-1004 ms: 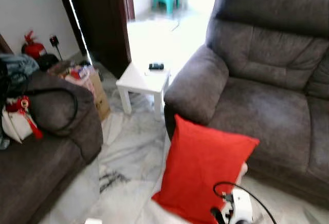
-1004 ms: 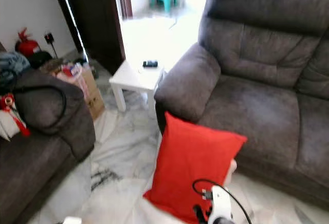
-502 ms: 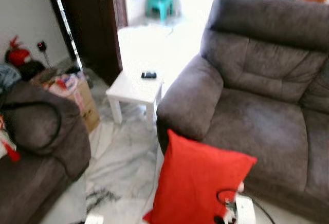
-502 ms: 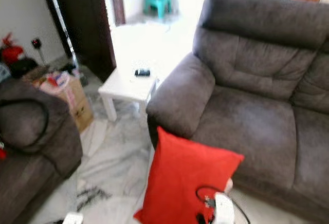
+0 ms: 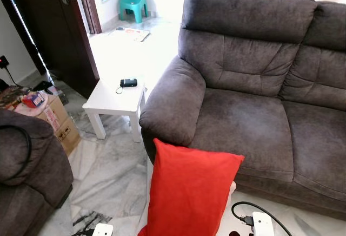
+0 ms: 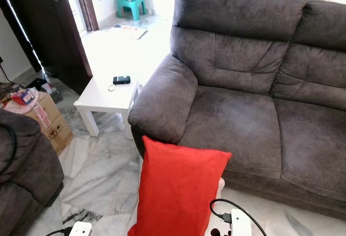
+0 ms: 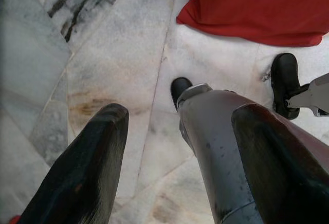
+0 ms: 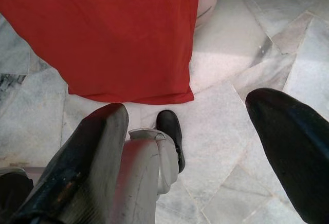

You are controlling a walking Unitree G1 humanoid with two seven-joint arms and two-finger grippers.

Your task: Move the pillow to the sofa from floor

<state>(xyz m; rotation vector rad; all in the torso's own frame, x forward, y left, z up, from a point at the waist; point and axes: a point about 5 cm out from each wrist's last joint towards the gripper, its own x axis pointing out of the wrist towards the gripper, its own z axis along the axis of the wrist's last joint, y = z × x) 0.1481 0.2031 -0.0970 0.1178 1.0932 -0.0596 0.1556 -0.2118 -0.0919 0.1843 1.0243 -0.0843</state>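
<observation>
Camera panned right since a second ago, so more of the grey sofa (image 5: 254, 95) is in frame and the second couch (image 5: 27, 171) on the left is mostly cut off; pillow hasn't moved. Red pillow (image 5: 186, 190) stands upright on the marble floor (image 5: 108, 171), leaning against the sofa's front by its left armrest, not on the seat. Left claw (image 7: 175, 147) hangs over the floor, fingers wide apart, holding nothing; pillow's bottom edge is ahead of it. Right claw (image 8: 187, 147) same: wide, empty, pillow just ahead. White bench (image 5: 114, 98) beside the armrest carries a small black device (image 5: 128, 83). Cardboard box (image 5: 51, 119) is near the couch.
</observation>
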